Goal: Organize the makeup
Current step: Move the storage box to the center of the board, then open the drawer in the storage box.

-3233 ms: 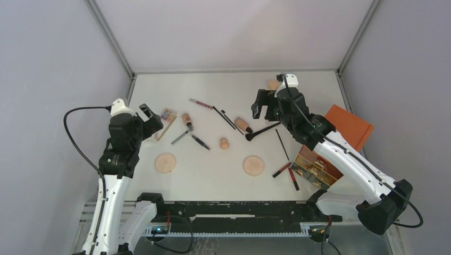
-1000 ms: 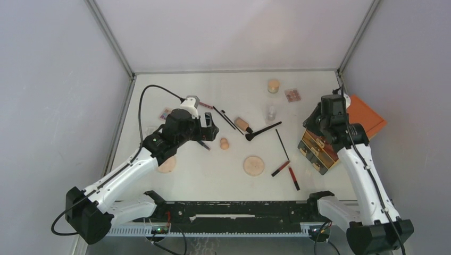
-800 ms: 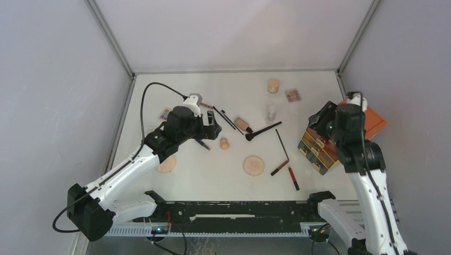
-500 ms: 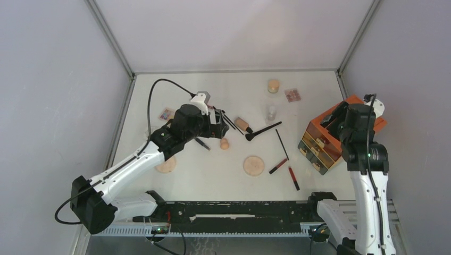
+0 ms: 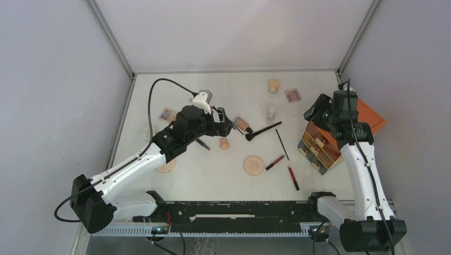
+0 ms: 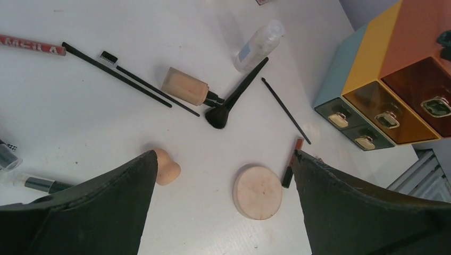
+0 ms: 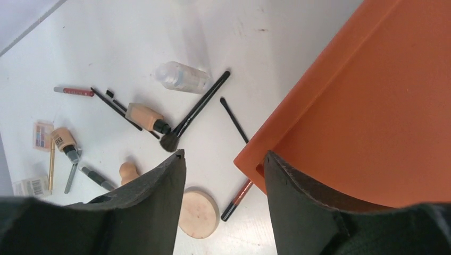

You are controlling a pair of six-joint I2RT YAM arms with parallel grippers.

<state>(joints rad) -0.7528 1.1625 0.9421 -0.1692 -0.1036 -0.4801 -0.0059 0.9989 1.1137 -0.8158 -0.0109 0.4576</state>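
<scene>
The makeup lies scattered on the white table. In the top view I see a beige sponge (image 5: 224,143), a round tan disc (image 5: 253,165), a peach bottle (image 5: 243,125), a black brush (image 5: 263,130), a thin brush (image 5: 282,144) and two red/black pencils (image 5: 275,162). My left gripper (image 5: 226,127) is open and empty above the table. In its wrist view, my left gripper (image 6: 223,156) frames the sponge (image 6: 165,170) and the disc (image 6: 258,191). My right gripper (image 5: 314,112) is open and empty. In the right wrist view, my right gripper (image 7: 224,154) is over the near corner of the drawer box's orange top (image 7: 372,106).
The drawer box (image 5: 322,146) stands at the right edge. A clear bottle (image 5: 271,112), a small palette (image 5: 292,95) and a tan jar (image 5: 273,85) lie at the back. Another palette (image 5: 167,113) and a second disc (image 5: 167,166) lie at the left.
My left gripper has moved right, from the table's left side to above the sponge. My right arm left the table centre, swung right, and now hovers at the drawer box's left corner.
</scene>
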